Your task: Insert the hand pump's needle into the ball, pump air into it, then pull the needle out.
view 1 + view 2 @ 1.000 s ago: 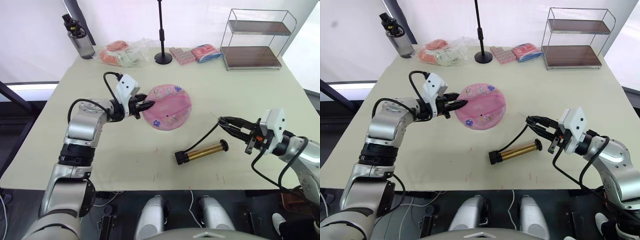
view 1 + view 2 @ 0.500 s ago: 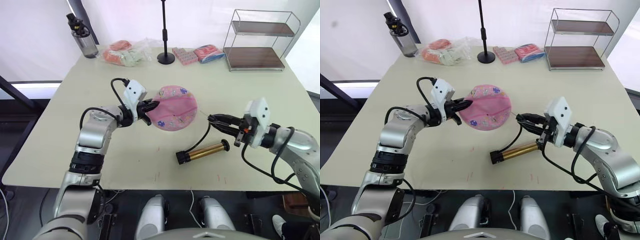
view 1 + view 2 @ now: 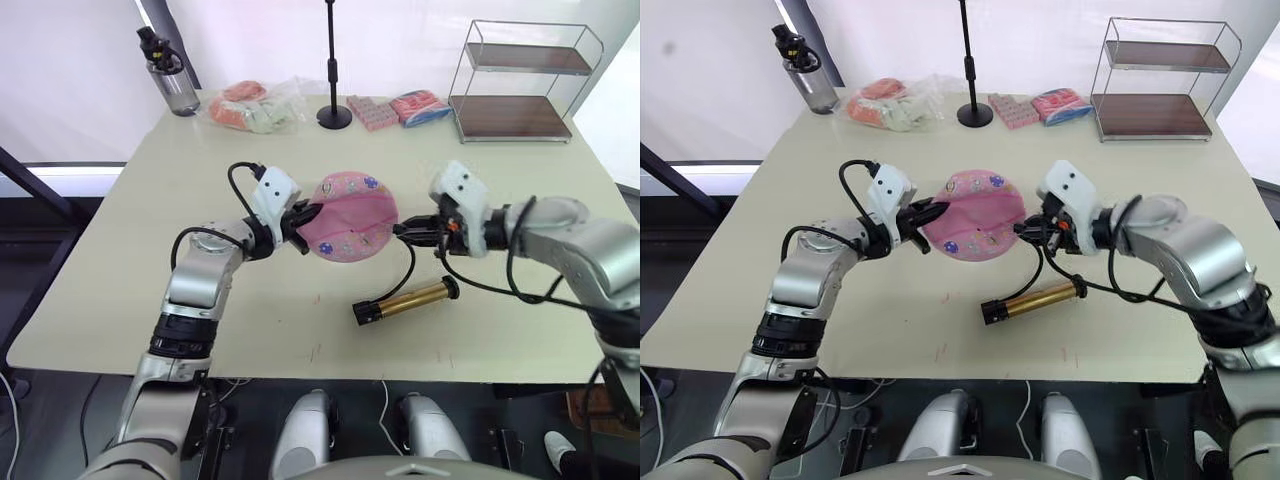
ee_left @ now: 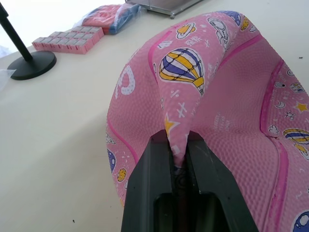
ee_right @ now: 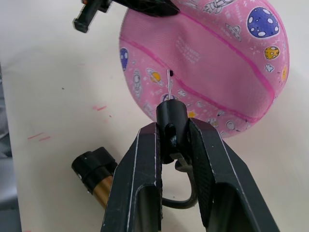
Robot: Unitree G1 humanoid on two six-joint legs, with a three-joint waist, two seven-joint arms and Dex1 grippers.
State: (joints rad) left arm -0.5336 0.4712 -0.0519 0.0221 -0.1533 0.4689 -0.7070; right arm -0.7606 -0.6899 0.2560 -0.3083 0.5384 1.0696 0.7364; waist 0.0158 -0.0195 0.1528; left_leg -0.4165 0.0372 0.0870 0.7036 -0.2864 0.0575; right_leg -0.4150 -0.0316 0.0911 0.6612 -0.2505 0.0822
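On the beige table [image 3: 120,250], the left hand [image 3: 303,214] is pinching a fold of the deflated pink ball [image 3: 355,215] while the right hand [image 5: 172,140], clamped on the hose fitting, is holding the needle [image 5: 169,83] just short of the valve, with the hand pump [image 3: 404,300] lying nearby, so insertion, pumping and withdrawal are all still waiting.

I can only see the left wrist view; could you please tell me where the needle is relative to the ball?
Observer: The needle points at the ball, its tip close to a small dark hole.
Operator: What holds it?
Observer: The right gripper is shut on the needle's black fitting.
Operator: And the pump?
Observer: The hand pump lies on the table, in front of the ball, unheld.
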